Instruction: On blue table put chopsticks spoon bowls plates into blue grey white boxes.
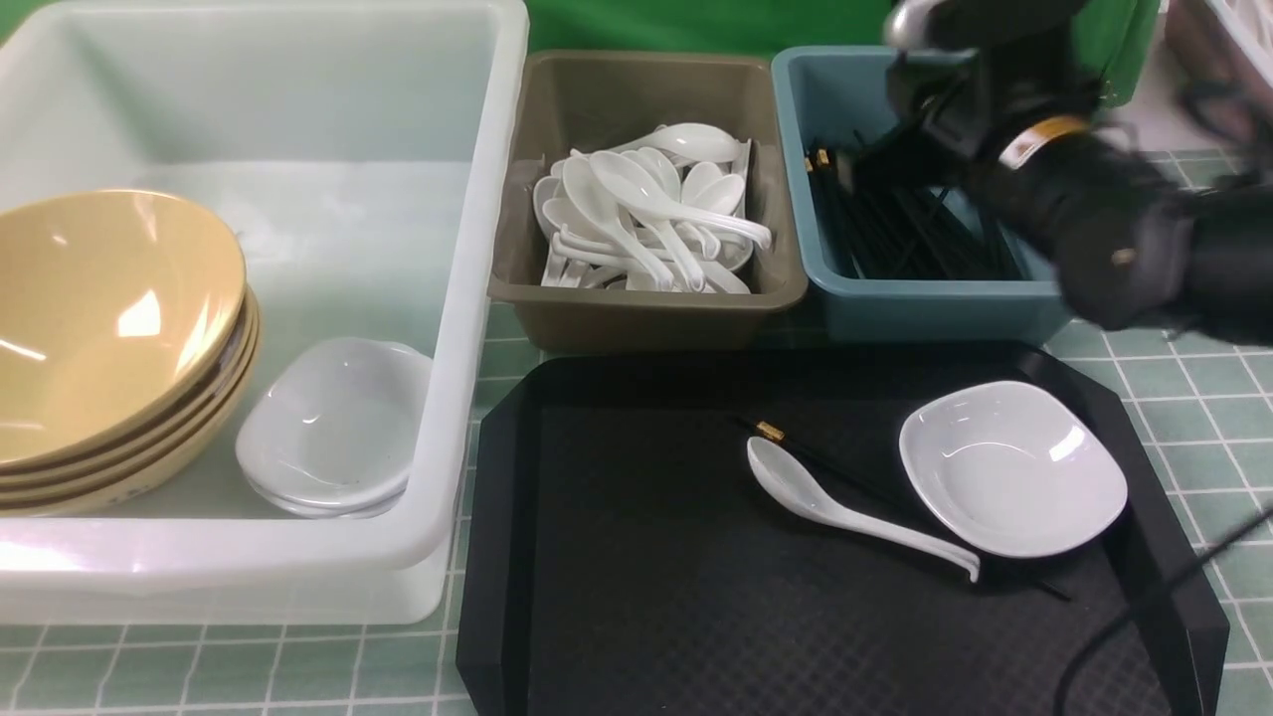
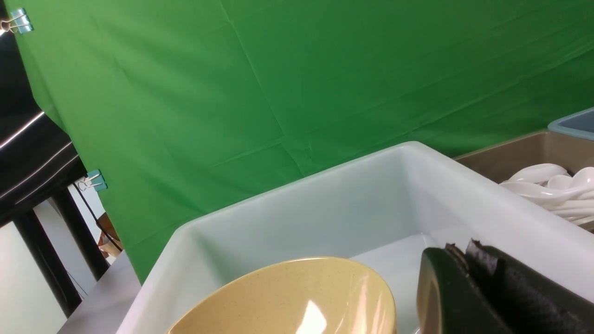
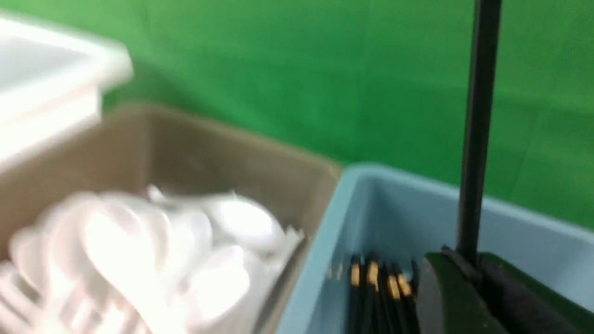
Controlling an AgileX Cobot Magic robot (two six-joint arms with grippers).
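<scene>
My right gripper [image 3: 466, 260] is shut on one black chopstick [image 3: 478, 120] that stands up from its jaws over the blue box [image 1: 935, 303], where several chopsticks [image 1: 895, 239] lie. In the front view the right arm [image 1: 1074, 199] is blurred. My left gripper [image 2: 464, 248] is shut and empty in front of the white box [image 1: 487, 249], which holds stacked tan bowls [image 1: 109, 328] and white plates [image 1: 333, 428]. The grey box [image 1: 646, 308] holds several spoons [image 1: 646, 214]. One spoon [image 1: 845, 507], one plate [image 1: 1009, 467] and one chopstick [image 1: 825, 462] lie on the black tray [image 1: 646, 557].
The three boxes stand side by side along the back of the blue table [image 1: 1193, 398], with the tray in front of the grey and blue ones. A black cable [image 1: 1144, 607] crosses the tray's right corner. A green backdrop [image 2: 325, 69] hangs behind.
</scene>
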